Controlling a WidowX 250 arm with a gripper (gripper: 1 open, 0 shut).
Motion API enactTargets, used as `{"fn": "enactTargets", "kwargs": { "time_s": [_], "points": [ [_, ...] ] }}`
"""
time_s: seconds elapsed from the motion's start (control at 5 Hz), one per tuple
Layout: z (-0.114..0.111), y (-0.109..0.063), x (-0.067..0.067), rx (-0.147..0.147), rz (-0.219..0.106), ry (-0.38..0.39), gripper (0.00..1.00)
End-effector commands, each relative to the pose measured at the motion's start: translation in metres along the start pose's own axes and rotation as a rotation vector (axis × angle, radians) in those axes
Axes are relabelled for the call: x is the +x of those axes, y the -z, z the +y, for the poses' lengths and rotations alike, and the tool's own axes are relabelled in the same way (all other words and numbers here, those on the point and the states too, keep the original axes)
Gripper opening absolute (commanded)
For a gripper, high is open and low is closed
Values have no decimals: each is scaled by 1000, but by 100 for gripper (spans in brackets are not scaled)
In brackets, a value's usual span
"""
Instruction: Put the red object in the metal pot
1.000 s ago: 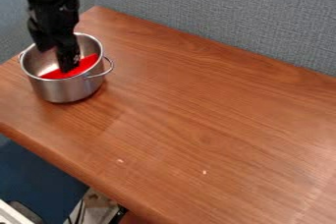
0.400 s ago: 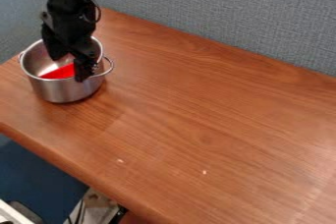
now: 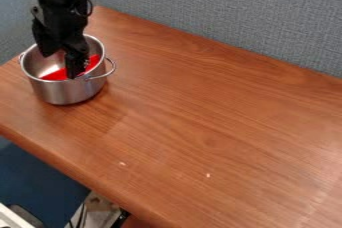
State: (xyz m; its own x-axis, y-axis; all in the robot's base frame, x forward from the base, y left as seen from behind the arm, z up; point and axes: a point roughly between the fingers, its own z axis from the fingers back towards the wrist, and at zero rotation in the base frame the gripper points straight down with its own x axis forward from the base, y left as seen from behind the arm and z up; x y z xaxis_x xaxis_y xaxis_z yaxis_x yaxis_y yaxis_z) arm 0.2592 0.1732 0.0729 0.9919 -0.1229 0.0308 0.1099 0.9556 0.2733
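The metal pot (image 3: 67, 90) stands on the wooden table near its far left corner. Inside it lies the red object (image 3: 56, 73), with only part of its red surface showing past the rim and the gripper. My black gripper (image 3: 64, 60) reaches down into the pot, its fingers closed together on the red object, nothing held between them. The arm rises out of the top left of the view.
The brown wooden table (image 3: 201, 112) stretches to the right and front, with its front edge running diagonally at lower left. A blue-grey wall stands behind. Below the front edge the floor and some white items show.
The gripper has lifted a little out of the pot and shifted slightly, while the red object stays inside the pot. The pot has not moved.
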Motion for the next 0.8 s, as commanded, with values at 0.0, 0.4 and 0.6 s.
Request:
{"fn": "enactTargets", "kwargs": {
  "time_s": [0.0, 0.4, 0.6],
  "points": [
    [11, -8, 2, 32, 15, -49, 100],
    [1, -9, 22, 18, 47, -261, 100],
    [-1, -8, 32, 9, 62, -366, 100]
  ]
}}
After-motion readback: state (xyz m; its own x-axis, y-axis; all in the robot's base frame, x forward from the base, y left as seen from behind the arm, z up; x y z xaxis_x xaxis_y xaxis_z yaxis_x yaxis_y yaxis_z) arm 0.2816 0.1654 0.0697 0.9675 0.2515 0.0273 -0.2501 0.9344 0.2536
